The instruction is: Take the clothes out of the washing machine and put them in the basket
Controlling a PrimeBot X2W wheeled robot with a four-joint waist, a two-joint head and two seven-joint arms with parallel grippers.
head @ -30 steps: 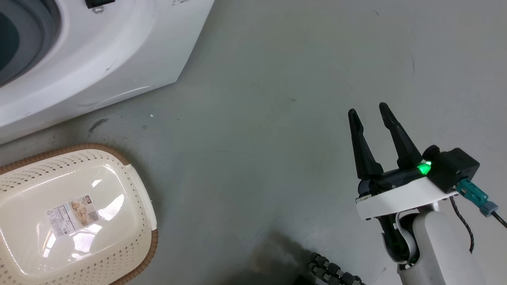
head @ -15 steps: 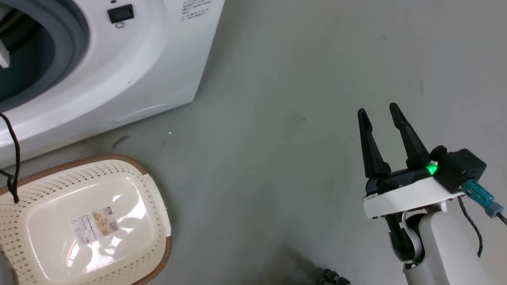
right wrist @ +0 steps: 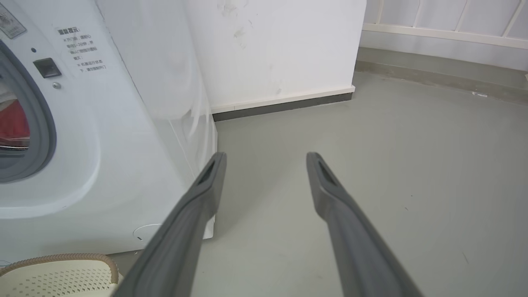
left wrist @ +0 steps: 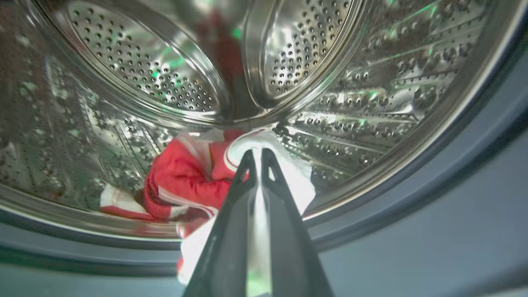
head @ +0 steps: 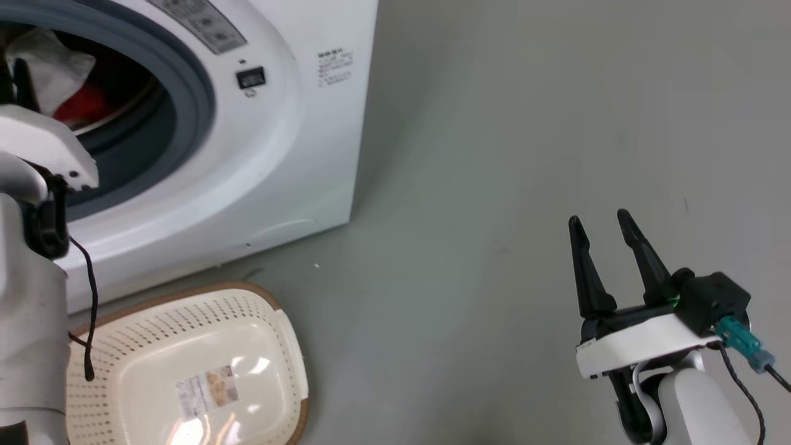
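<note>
The washing machine [head: 290, 154] stands at the upper left with its grey-ringed porthole open. Inside the steel drum [left wrist: 156, 82] lie the clothes [left wrist: 185, 177], red with white panels and stripes. My left gripper [left wrist: 257, 152] is inside the drum, shut on a white fold of the clothes [left wrist: 297, 177]. In the head view my left wrist [head: 37, 148] sits at the porthole, with red and white cloth [head: 80, 102] behind it. The basket [head: 185, 296] rests on the floor before the machine, its labelled bottom showing. My right gripper [head: 597, 217] hovers open over bare floor at the right, holding nothing.
Grey floor [head: 494, 154] stretches to the right of the machine. In the right wrist view a white wall with a dark skirting [right wrist: 284, 105] stands behind the machine [right wrist: 123, 144]. The basket's brown rim [right wrist: 62, 258] shows at the lower left. A black cable [head: 89, 309] hangs from my left arm.
The head camera has tilted up, bringing the porthole and clothes into view. My left arm has come into the picture at the porthole. The right gripper stays open.
</note>
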